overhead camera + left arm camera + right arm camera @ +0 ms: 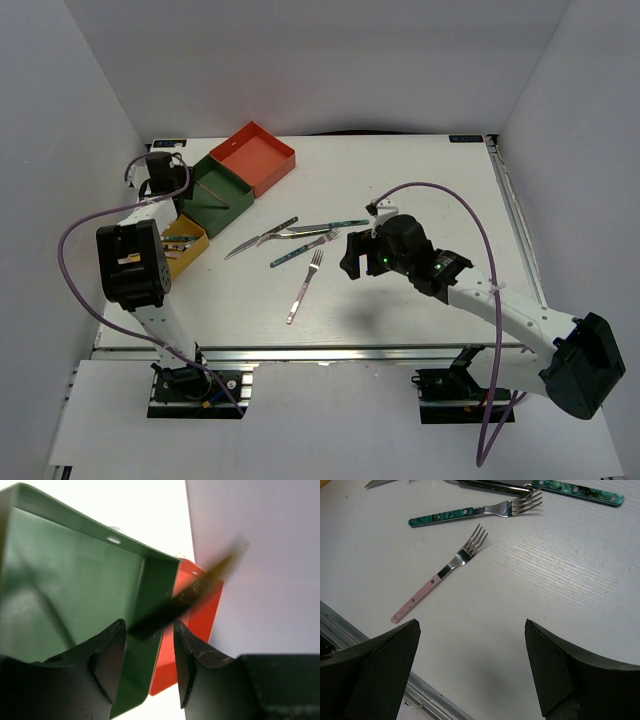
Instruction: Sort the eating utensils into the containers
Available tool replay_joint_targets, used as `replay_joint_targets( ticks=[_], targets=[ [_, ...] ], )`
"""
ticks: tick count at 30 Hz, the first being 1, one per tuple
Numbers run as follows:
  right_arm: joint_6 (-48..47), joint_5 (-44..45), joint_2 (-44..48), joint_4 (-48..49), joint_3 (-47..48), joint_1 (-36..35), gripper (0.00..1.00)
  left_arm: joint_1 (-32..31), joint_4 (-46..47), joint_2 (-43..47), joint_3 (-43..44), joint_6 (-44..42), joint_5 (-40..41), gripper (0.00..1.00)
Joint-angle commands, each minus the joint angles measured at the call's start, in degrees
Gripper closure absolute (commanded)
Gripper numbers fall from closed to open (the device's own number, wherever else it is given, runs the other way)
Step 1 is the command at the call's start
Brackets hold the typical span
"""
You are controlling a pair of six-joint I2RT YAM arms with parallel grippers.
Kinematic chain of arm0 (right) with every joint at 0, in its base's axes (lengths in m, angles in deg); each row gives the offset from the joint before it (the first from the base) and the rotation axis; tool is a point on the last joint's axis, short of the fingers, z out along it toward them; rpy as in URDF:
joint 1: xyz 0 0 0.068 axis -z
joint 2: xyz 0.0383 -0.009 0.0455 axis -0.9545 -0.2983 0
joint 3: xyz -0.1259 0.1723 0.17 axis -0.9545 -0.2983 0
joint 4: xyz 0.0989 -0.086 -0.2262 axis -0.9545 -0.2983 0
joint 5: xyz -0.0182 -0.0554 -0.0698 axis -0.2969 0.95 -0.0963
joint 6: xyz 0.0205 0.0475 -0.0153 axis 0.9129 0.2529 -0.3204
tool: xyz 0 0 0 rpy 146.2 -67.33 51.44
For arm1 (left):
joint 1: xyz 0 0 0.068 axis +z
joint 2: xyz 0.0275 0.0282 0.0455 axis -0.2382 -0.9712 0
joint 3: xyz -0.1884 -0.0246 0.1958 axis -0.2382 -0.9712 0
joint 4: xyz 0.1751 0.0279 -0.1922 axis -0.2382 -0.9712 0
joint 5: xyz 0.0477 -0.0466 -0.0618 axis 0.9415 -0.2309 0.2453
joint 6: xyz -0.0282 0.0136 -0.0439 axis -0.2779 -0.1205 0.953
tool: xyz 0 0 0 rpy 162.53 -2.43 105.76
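Note:
My left gripper point(172, 186) hangs at the left edge of the dark green tray point(225, 180). In the left wrist view it point(150, 632) is opening around the end of a dark, blurred utensil point(200, 585) that points up over the green tray point(75, 580) and the red-orange tray point(197, 622). My right gripper point(355, 258) is open and empty above the table point(472, 625). Ahead of it lie a pink-handled fork point(440, 577), a teal-handled fork point(475, 511) and a teal-handled knife point(570, 490).
The red-orange tray point(255, 155) stands behind the green one. The yellow tray point(188, 245), holding teal-handled utensils, is in front of it. A silver knife point(258, 241) lies mid-table. White walls close in left, right and back. A metal rail point(300, 350) runs along the near edge.

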Motion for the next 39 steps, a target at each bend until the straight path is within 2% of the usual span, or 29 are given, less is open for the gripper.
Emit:
replay_joint_targets(
  ticks=[1,2,5,7,12,13,14,15,17,20,25,27,30,34,39],
  targets=[
    [-1.0,-0.91,0.19,2.62,-0.43,0.39,0.11,-0.77,4.13,1.24,-0.07,0.87,-1.1,0.47],
    [-0.91,-0.91,0.1,2.79,-0.43,0.48,0.11,-1.03,4.05,1.51,-0.16,0.87,-1.19,0.47],
    [-0.83,-0.83,-0.25,3.05,-0.34,0.48,0.11,-2.09,4.31,3.44,-0.78,0.52,-1.98,0.36],
    [-0.65,-0.74,-1.04,3.23,-0.08,0.48,0.11,-2.7,3.7,5.8,-0.69,-0.88,-1.9,0.32],
    [1.54,2.15,-5.69,1.74,3.08,0.48,0.11,-4.02,-2.01,11.6,0.89,-4.4,-1.54,0.24],
    [2.24,3.64,-8.22,-0.44,3.96,0.48,0.11,-4.29,-3.15,13.09,0.98,-6.93,-1.37,0.09],
    [3.03,6.53,-9.73,-1.68,5.19,0.48,0.11,-5.07,-5.07,16.07,0.98,-8.43,-0.85,0.03],
    [3.74,7.95,-10.88,-2.65,7.2,0.31,0.11,-5.51,-6.05,17.66,1.24,-10.28,0.9,0.02],
    [5.5,10.24,-13.6,-3.54,8.36,0.13,0.11,-6.66,-8.51,20.56,2.12,-15.64,2.93,0.02],
    [7.43,9.64,-14.49,-1.17,8.19,-0.13,0.11,-6.75,-13.52,19.71,7.2,-22.67,4.34,0.02],
    [8.14,4.63,-13.79,3.31,4.68,-0.05,0.13,-6.75,-26.52,7.77,23.26,-31.2,6.44,0.03],
    [8.05,4.36,-13.7,3.85,3.97,-0.14,0.14,-6.75,-32.57,1.72,27.59,-31.3,8.55,0.07],
    [6.91,3.92,-13.88,3.76,3.44,-0.05,0.15,-7.19,-36.45,-3.49,33.31,-31.56,10.93,0.14],
    [5.42,4.1,-13.44,3.49,2.56,-0.05,0.15,-8.41,-39.63,-11.48,38.32,-32.0,14.88,0.16],
    [3.84,3.48,-12.47,4.11,-0.07,-0.05,0.15,-8.68,-41.3,-16.68,42.72,-32.09,18.49,0.17]
  ],
)
